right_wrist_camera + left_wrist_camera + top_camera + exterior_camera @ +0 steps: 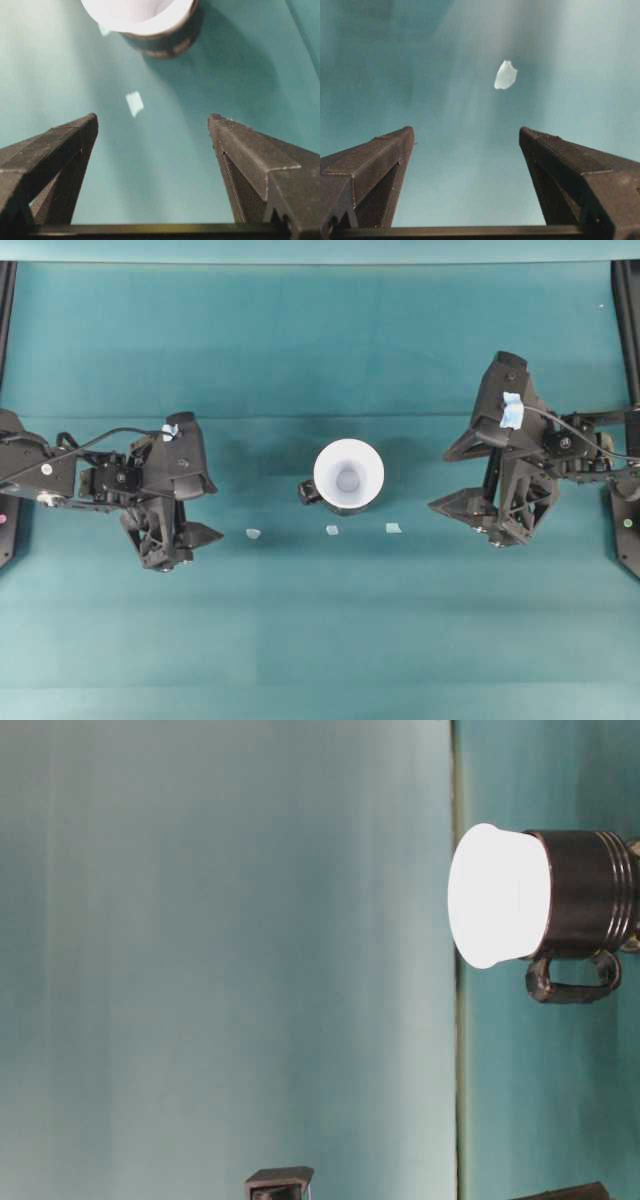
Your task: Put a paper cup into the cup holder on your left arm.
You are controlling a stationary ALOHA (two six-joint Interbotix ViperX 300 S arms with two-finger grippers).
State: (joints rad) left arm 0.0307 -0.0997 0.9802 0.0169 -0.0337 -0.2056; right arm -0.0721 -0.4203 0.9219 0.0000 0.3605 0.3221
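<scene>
Both grippers stand wide open and empty: the left gripper (175,548) over bare teal table (320,640) beside a small pale scrap (253,534), the right gripper (478,520) facing the middle. There the plain white tapering paper cup (348,476) sits nested in the glossy black, loop-handled cup holder (585,892). The cup looks light and thin-walled, likely to crush, so I would pinch its rim gently.

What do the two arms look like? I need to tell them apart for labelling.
Both are black and jointed, with angular two-finger ends. The left arm carries a looping black cable and a small pale-blue tag; the right arm has a larger, brighter blue tag and a light grey cable.
</scene>
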